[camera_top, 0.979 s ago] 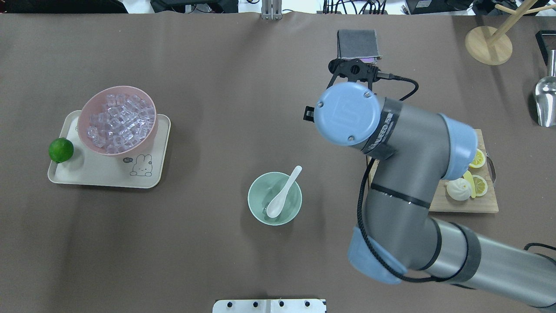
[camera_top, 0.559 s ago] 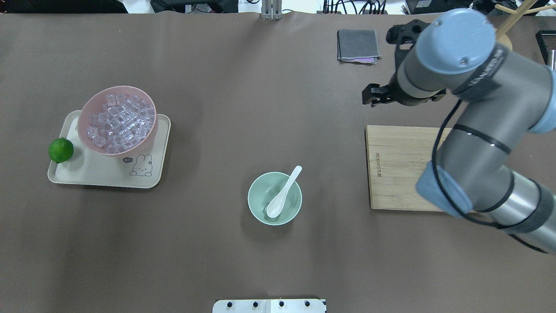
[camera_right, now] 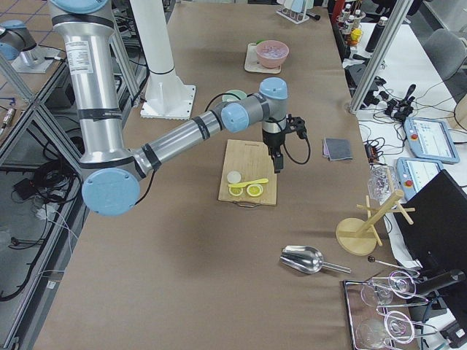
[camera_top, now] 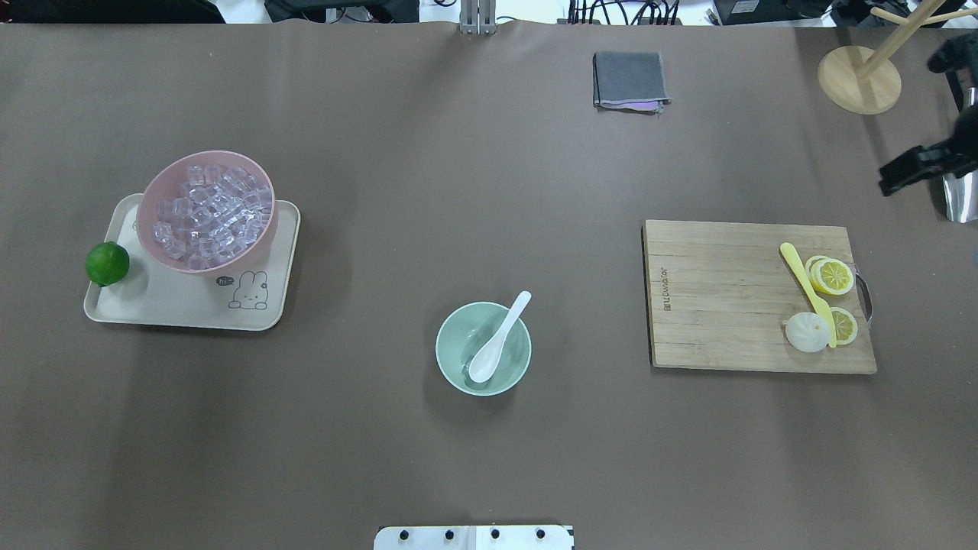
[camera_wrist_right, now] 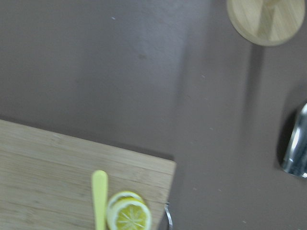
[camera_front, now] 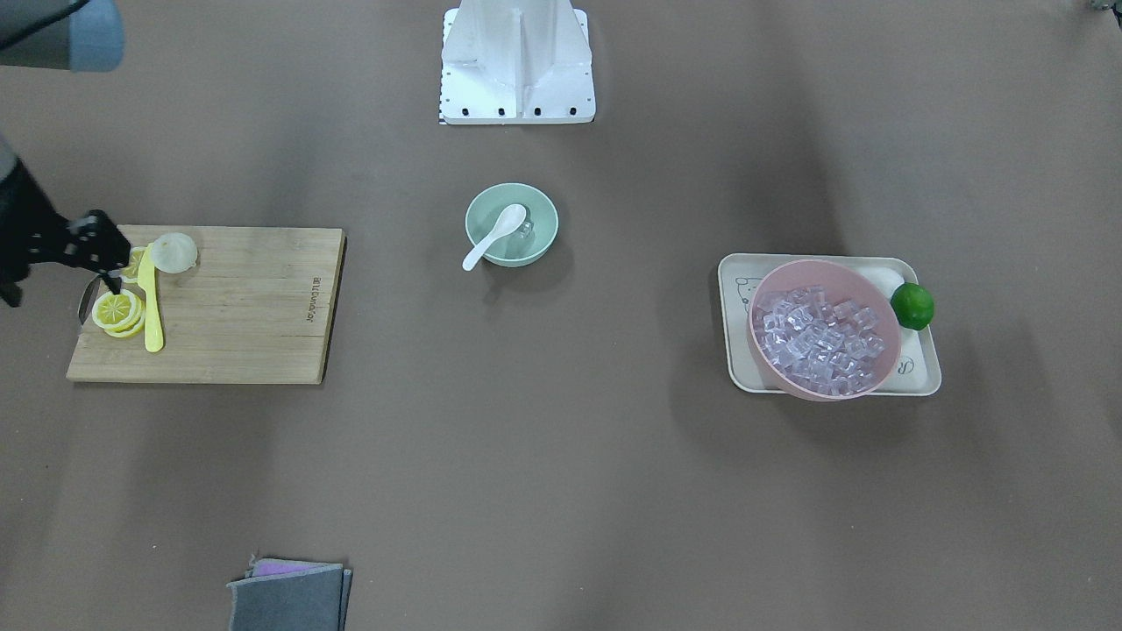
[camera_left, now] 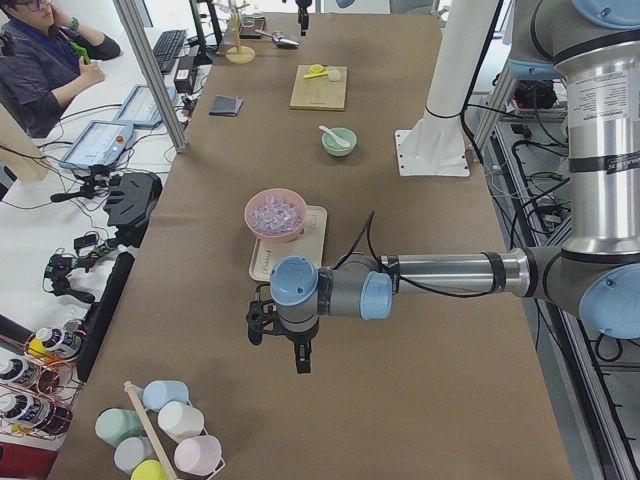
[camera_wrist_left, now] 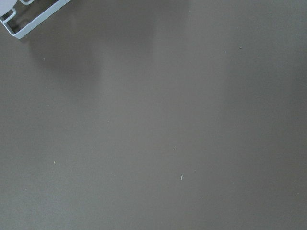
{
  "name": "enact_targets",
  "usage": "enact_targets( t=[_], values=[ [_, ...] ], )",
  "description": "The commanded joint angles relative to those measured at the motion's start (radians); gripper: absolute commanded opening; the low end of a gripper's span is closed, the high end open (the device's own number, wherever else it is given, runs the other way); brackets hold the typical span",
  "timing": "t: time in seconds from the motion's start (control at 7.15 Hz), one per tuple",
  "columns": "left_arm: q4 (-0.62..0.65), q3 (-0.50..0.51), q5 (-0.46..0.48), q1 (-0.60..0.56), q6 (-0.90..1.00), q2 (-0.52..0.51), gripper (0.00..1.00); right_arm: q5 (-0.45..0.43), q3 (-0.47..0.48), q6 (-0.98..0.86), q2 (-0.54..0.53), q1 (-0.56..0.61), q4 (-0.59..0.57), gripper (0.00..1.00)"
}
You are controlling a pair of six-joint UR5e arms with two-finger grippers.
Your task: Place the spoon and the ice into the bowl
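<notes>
The white spoon (camera_top: 497, 340) lies with its scoop inside the mint-green bowl (camera_top: 457, 336) and its handle leaning over the rim. In the front-facing view the bowl (camera_front: 536, 212) holds the spoon (camera_front: 495, 232) and one clear ice cube (camera_front: 526, 230). Many more ice cubes (camera_top: 210, 214) fill the pink bowl (camera_top: 150, 202). My right gripper (camera_top: 913, 168) is at the table's right edge, by the cutting board's end (camera_front: 101, 258); I cannot tell if it is open. My left gripper (camera_left: 300, 360) hangs over bare table far from the bowl; its state cannot be told.
A cream tray (camera_top: 183, 309) holds the pink bowl, with a lime (camera_top: 107, 263) beside it. A wooden cutting board (camera_top: 718, 298) carries lemon slices (camera_top: 831, 275), a yellow knife (camera_top: 802, 279) and a white bun (camera_top: 806, 334). A grey cloth (camera_top: 630, 79), wooden stand (camera_top: 859, 79) and metal scoop (camera_top: 961, 191) lie at the back right.
My right arm has swung away from the table's middle to the far right edge, uncovering the cutting board. The spoon and mint-green bowl have not moved.
</notes>
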Motion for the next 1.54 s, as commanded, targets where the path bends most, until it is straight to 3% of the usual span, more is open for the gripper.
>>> enact_targets(
  t=[0.0,0.14,0.42,0.84,1.12,1.4],
  values=[
    [0.002,0.000,0.000,0.000,0.000,-0.004,0.98,0.090,-0.072,-0.323,-0.129,0.200,0.002,1.00],
    [0.037,-0.002,0.000,0.003,0.000,-0.015,0.98,0.084,-0.114,-0.443,-0.168,0.255,0.002,1.00],
    [0.154,-0.040,0.003,0.005,0.001,-0.050,0.98,0.085,-0.245,-0.460,-0.185,0.282,0.007,1.00],
    [0.153,-0.048,0.002,-0.001,0.001,-0.047,0.98,0.099,-0.212,-0.466,-0.205,0.302,-0.017,1.00],
    [0.150,-0.048,0.002,-0.003,0.001,-0.047,0.98,0.183,-0.154,-0.463,-0.205,0.302,-0.091,1.00],
    [0.150,-0.069,0.002,-0.004,0.003,-0.039,0.98,0.184,-0.148,-0.463,-0.206,0.302,-0.088,1.00]
  ],
)
